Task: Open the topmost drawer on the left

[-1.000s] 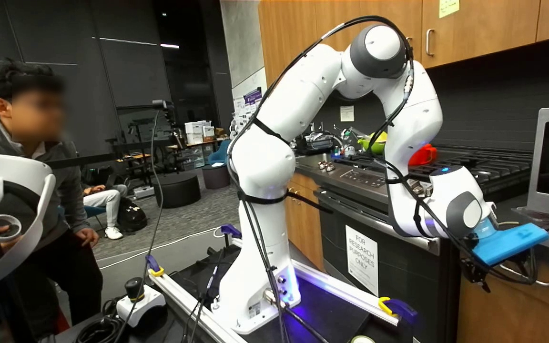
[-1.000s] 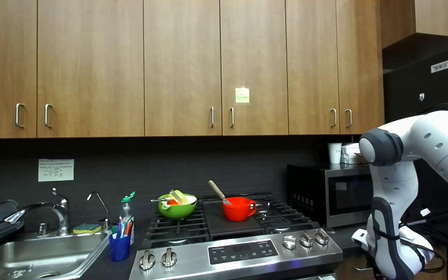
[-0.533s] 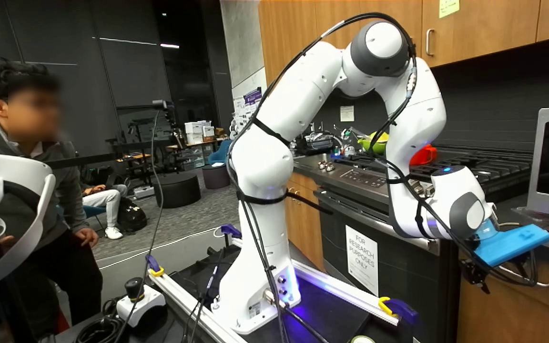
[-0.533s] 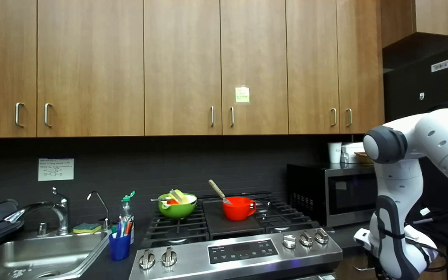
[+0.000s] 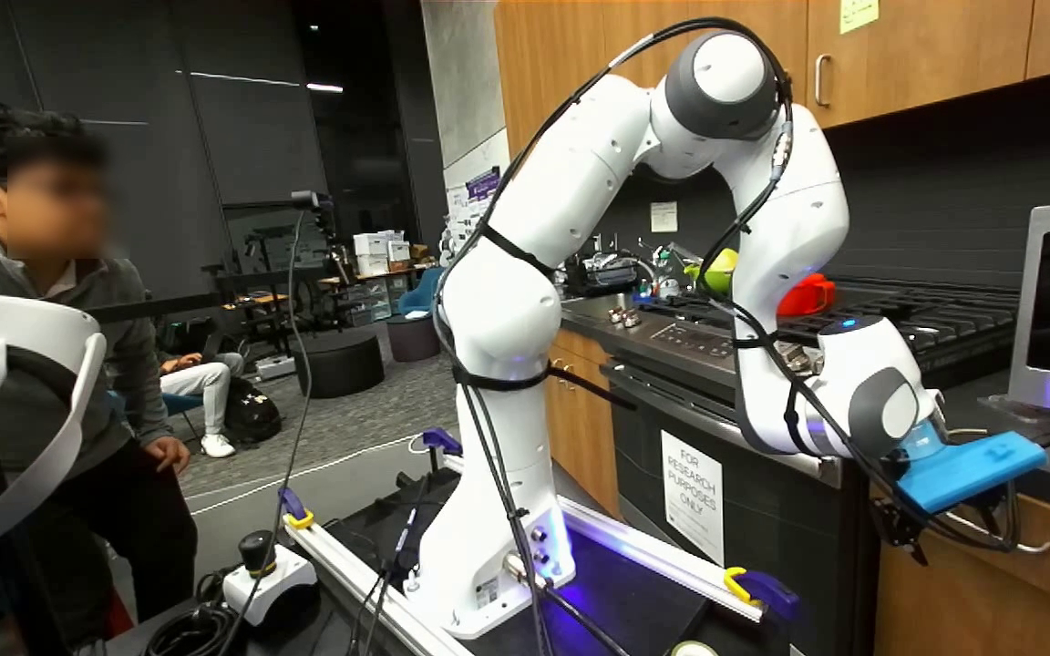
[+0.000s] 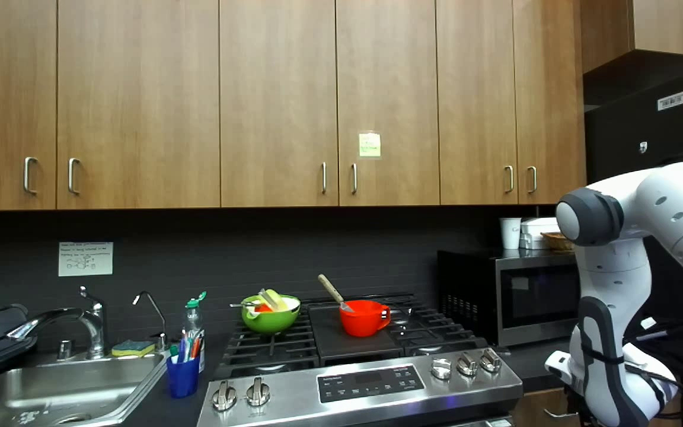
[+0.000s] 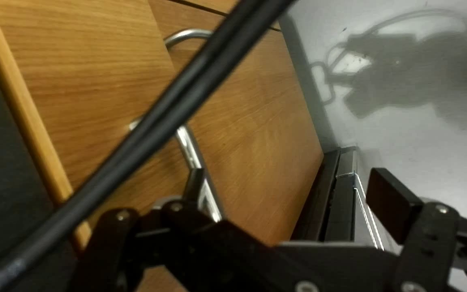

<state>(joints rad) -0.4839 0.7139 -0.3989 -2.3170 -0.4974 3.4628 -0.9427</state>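
The Robotiq gripper (image 7: 293, 194) has its jaws spread wide; just beside it is the topmost drawer (image 7: 89, 81), its silver bar handle (image 7: 189, 149) partly behind one fingertip (image 7: 194, 184) in the wrist view, contact unclear.

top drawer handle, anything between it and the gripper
Nothing visible stands between the gripper and the top drawer handle; in the wrist view one finger overlaps it. Black cables hide another stretch, but not the part beside that finger.

Free room lies between the fingers (image 7: 392, 204), the bar handle (image 7: 188, 146) near one.
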